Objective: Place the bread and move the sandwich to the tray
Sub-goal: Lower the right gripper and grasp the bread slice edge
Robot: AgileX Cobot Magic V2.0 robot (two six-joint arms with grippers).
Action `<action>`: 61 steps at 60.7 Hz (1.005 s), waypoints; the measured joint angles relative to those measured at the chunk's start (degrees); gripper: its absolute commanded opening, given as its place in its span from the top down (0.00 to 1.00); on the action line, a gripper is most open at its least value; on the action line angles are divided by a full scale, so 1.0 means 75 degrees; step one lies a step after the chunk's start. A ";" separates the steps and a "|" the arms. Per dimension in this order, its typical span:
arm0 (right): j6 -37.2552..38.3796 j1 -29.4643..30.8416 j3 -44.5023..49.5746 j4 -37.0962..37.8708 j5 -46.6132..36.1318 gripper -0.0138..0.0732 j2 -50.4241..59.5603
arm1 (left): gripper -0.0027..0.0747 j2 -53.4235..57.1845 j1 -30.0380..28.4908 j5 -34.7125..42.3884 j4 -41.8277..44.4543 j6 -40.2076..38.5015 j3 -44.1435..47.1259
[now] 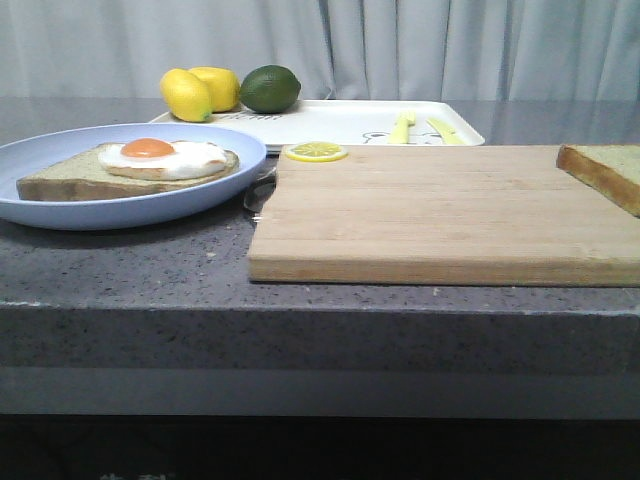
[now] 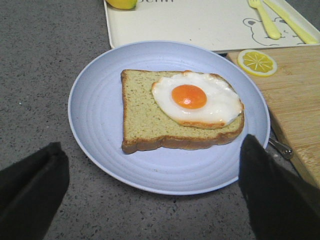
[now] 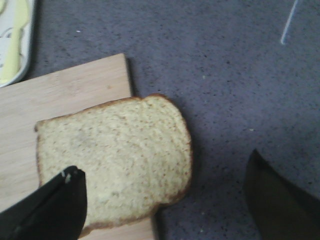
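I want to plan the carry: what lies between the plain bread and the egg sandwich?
In the front view, the cutting board, with a lemon slice at its far left corner, lies between the bread and the sandwich; then a metal utensil's handle and the plate rim.

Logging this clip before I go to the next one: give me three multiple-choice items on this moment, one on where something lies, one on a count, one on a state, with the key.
1. Where does the plain bread lie?
A. On the tray
B. Partly on the cutting board's edge, overhanging the counter
C. On the blue plate

2. How many whole fruits sit at the tray's far left end?
A. Three
B. One
C. Five

3. How do the fingers of the left gripper stand?
A. Shut on the plate's rim
B. Shut on the sandwich
C. Open, holding nothing

Key: 1 B, as the right wrist view shows the slice past the board's corner. 2 A, since the front view shows two lemons and a lime. 3 C, because both fingers stand wide apart, clear of the plate and sandwich.
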State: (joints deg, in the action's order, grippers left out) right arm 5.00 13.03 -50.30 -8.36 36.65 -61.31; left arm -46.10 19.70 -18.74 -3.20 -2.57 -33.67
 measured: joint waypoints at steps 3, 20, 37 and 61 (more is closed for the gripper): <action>0.0003 0.0150 -0.0316 0.0000 0.0198 0.10 -0.0441 | 0.10 0.0000 0.0000 0.0000 0.0000 0.0000 0.0000; -0.1717 0.1292 -0.1631 -0.2021 0.1632 0.29 -0.2696 | 0.10 0.0000 0.0000 0.0000 0.0000 0.0000 0.0000; -0.3612 0.2204 -0.2061 -0.4033 0.2782 0.14 -0.3874 | 0.10 0.0000 0.0000 0.0000 0.0000 0.0000 0.0000; -0.4001 0.1937 -0.2074 -0.4251 0.3009 0.26 -0.4222 | 0.10 0.0000 0.0000 0.0000 0.0000 0.0000 0.0000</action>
State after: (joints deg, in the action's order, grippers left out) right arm -25.01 27.56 -65.85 -40.25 59.22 -92.98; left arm -46.10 19.70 -18.74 -3.20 -2.57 -33.67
